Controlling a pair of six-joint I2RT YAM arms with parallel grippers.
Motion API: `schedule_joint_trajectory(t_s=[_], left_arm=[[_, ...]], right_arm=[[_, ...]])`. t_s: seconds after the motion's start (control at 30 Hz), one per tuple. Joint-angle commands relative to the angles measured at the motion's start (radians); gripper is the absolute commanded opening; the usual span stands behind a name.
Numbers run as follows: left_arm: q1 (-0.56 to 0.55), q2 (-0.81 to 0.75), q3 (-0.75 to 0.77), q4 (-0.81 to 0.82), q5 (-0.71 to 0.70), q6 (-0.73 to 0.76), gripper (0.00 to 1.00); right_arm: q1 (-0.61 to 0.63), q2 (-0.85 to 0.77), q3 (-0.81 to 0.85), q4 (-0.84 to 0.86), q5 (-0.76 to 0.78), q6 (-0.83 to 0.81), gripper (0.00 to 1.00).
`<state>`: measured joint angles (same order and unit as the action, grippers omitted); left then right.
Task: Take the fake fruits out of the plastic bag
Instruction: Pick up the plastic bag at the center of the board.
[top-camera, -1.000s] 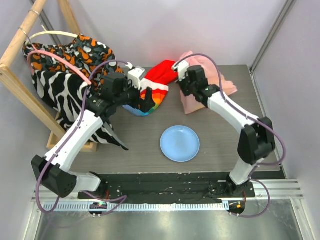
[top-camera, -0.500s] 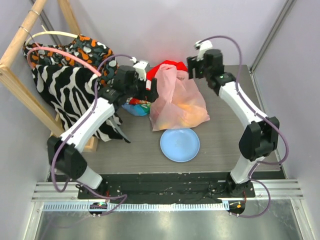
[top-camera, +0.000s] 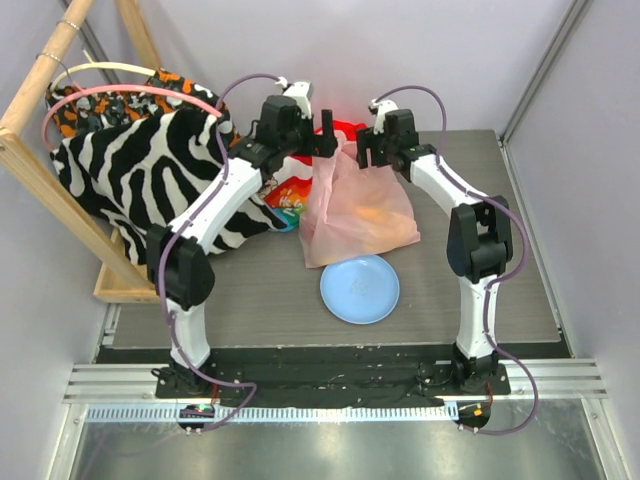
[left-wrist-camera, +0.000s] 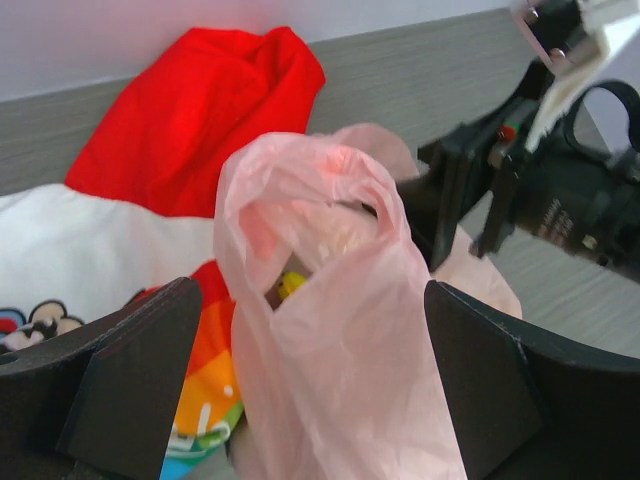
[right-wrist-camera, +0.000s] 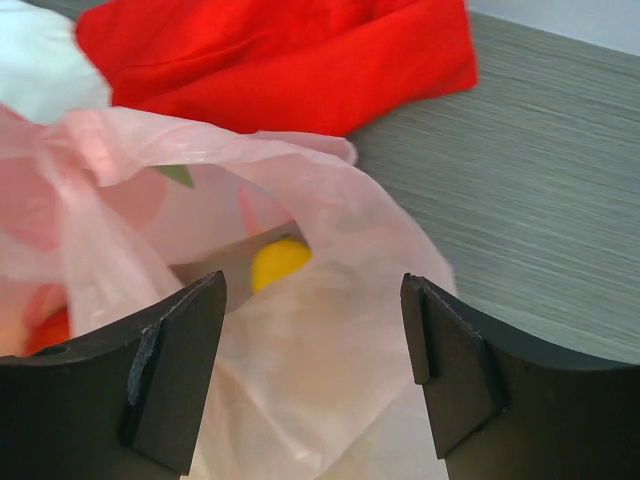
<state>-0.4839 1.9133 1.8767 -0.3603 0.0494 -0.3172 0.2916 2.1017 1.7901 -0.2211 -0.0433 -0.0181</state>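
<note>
Grey desk (top-camera: 450, 290), pale walls. The plastic bag (top-camera: 355, 215) stands far centre, fake fruits (right-wrist-camera: 278, 262) inside. Left jaws and right jaws gape either side of its mouth, clamping nothing. Step judged: opening the bag. Next: pinch one rim, then lift fruit out.

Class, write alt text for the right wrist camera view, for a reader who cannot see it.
A thin translucent pink plastic bag gapes open between the right gripper's two spread black fingers, showing a glossy yellow plastic fruit inside. Behind it, an opaque red cloth lies on the grey wood-grain table.
</note>
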Motion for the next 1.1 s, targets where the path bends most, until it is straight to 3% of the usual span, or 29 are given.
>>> schedule_joint_trajectory(t_s=[0.0,0.33,0.7,0.77,0.87,0.9,0.93,0.97,1.0,1.03,1.07], left_arm=[[0.004,0.074,0.108,0.069,-0.031,-0.002,1.0],[0.004,-0.005,0.055,0.04,0.064,-0.039,0.99],[0.004,-0.017,-0.033,0.052,0.162,-0.002,0.98],[0.004,-0.01,-0.047,0.05,0.161,0.013,0.93],[0.004,-0.007,-0.054,0.038,0.138,0.03,0.76],[0.004,-0.008,-0.056,0.037,0.132,0.035,0.64],[0.004,-0.01,-0.054,0.04,0.13,0.041,0.56],[0.007,-0.008,-0.047,0.041,0.127,0.058,0.46],[0.008,-0.007,-0.039,0.046,0.122,0.063,0.2],[0.008,0.006,-0.028,0.053,0.118,0.067,0.07],[0.011,0.015,0.008,0.054,0.115,0.072,0.0]], right_arm=[[0.0,-0.052,0.06,0.019,-0.163,0.064,0.78],[0.009,-0.078,0.017,0.025,-0.375,0.067,0.78],[0.014,-0.026,0.046,0.023,-0.434,0.026,0.8],[0.027,-0.013,0.048,0.003,-0.419,-0.006,0.8],[0.035,0.003,0.048,-0.011,-0.372,-0.032,0.62],[0.035,0.001,0.048,-0.011,-0.334,-0.045,0.47],[0.034,-0.008,0.051,-0.017,-0.319,-0.052,0.41],[0.023,-0.014,0.054,-0.017,-0.31,-0.059,0.33],[0.014,-0.019,0.06,-0.015,-0.305,-0.059,0.26],[0.001,-0.023,0.074,-0.017,-0.281,-0.048,0.03],[-0.028,-0.034,0.08,-0.015,-0.268,-0.045,0.01]])
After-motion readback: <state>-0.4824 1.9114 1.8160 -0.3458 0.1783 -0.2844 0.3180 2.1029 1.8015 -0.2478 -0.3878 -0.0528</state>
